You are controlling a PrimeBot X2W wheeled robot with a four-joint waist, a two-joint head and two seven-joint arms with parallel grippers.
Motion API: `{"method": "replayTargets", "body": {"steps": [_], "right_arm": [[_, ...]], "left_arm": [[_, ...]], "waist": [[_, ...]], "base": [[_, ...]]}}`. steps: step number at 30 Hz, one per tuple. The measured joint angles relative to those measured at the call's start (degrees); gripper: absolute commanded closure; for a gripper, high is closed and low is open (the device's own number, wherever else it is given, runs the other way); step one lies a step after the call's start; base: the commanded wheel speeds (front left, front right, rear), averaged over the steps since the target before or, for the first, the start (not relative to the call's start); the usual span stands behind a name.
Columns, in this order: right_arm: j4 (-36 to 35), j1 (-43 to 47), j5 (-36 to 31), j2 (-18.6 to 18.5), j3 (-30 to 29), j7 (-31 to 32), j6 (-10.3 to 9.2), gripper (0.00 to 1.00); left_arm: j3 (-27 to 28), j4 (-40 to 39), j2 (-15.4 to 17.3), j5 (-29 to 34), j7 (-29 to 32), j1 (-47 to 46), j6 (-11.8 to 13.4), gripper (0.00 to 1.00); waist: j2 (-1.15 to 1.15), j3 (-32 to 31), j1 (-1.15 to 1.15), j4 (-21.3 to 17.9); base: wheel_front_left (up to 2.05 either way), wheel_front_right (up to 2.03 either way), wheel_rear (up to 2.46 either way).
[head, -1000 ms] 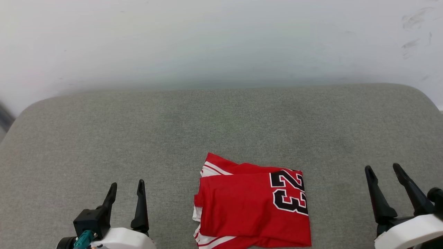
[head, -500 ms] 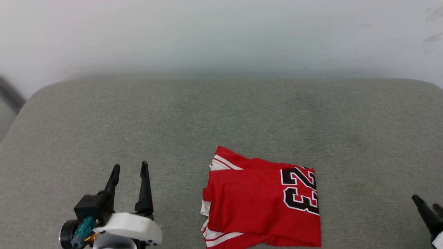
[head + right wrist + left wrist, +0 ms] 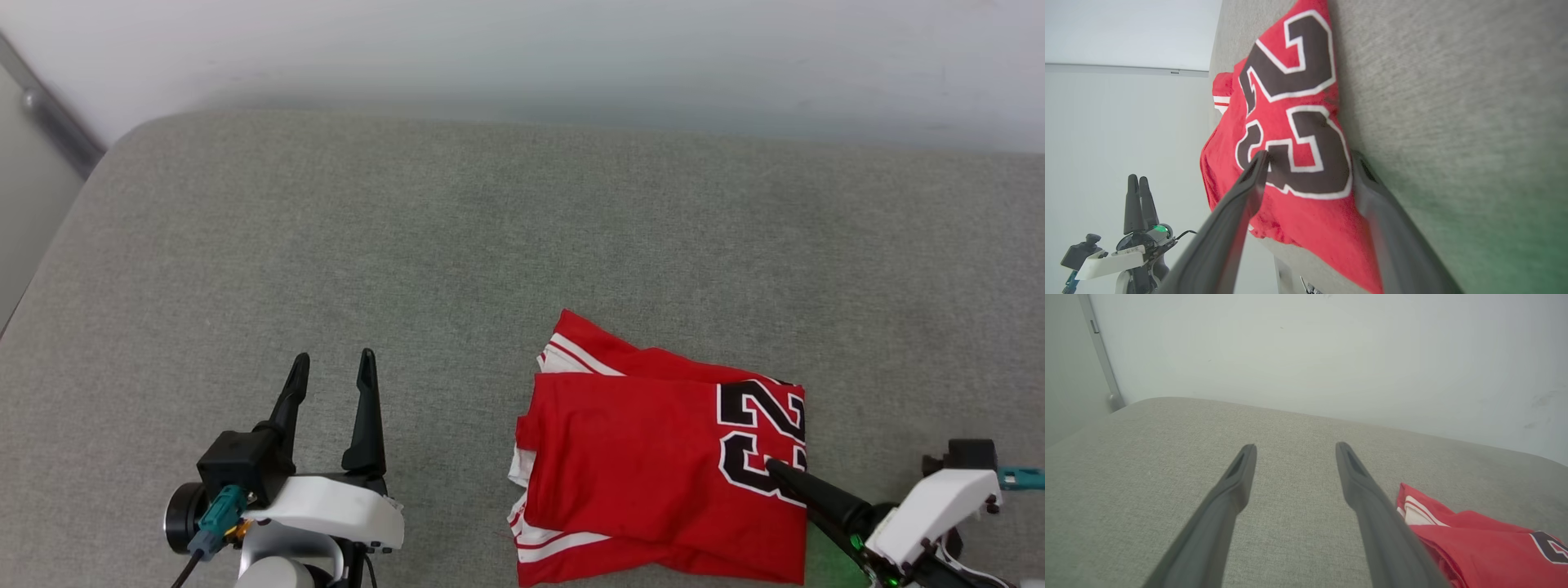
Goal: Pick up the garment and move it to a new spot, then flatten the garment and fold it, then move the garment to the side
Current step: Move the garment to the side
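Left gripper [image 3: 334, 359] jaws spread, fingers pointing forward. Right gripper [image 3: 1310, 157] jaws spread, rolled sideways, pointing leftward.

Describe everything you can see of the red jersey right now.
The red jersey is a soft fabric shirt, folded into a rough rectangle, lying flat on the grey cushion near its front edge. A black, white-outlined 23 shows at its right end; white fabric with red-striped trim pokes out along the left end. Layers sit slightly askew. The right gripper, open, straddles the right edge by the number; whether it touches is unclear.
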Motion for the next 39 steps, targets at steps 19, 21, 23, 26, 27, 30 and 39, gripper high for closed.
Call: {"method": "replayTargets", "body": {"steps": [19,21,23,26,27,30,39], "right_arm": [[0.8,-5.8,-7.1,-12.2,18.9,-11.9,0.00,1.00],[1.6,-6.6,-12.2,-14.1,21.0,-12.9,0.00,1.00],[2.5,-7.6,-17.5,-15.6,22.4,-13.4,0.01,1.00],[3.7,-9.2,-24.2,-17.0,23.4,-13.2,0.01,1.00],[4.1,-10.0,-25.8,-17.0,23.6,-12.7,0.01,1.00],[5.0,-12.4,-30.2,-16.9,24.0,-12.8,0.02,1.00],[10.2,-25.3,-35.8,-16.1,24.6,-18.7,0.03,1.00]], "left_arm": [[1.5,1.9,-1.1,1.8,0.0,0.6,-1.8,0.00],[1.6,1.9,-0.9,1.8,0.0,1.2,-1.9,0.00],[1.8,1.8,-0.8,1.7,0.0,1.7,-1.9,0.00],[1.9,1.4,-0.8,1.7,0.0,2.2,-1.8,0.00],[1.9,1.1,-0.8,1.7,0.0,2.3,-1.9,0.00],[1.9,0.5,-0.9,1.6,0.0,2.4,-1.8,0.00],[0.6,-4.5,0.5,4.6,1.8,-3.4,-1.9,0.00]], "waist": [[0.00,-2.4,0.00,-1.3],[0.00,-3.2,0.00,-2.4],[0.00,-3.9,0.00,-3.7],[0.00,-4.8,0.00,-6.3],[0.00,-5.0,0.00,-7.3],[0.00,-5.2,0.00,-10.5],[0.00,0.2,0.00,-21.6]], "base": [[0.00,0.00,0.00],[0.00,0.00,0.00],[0.00,0.00,0.00],[0.00,0.00,0.00],[0.00,0.00,0.00],[0.00,0.00,0.00],[0.00,0.00,0.00]]}}
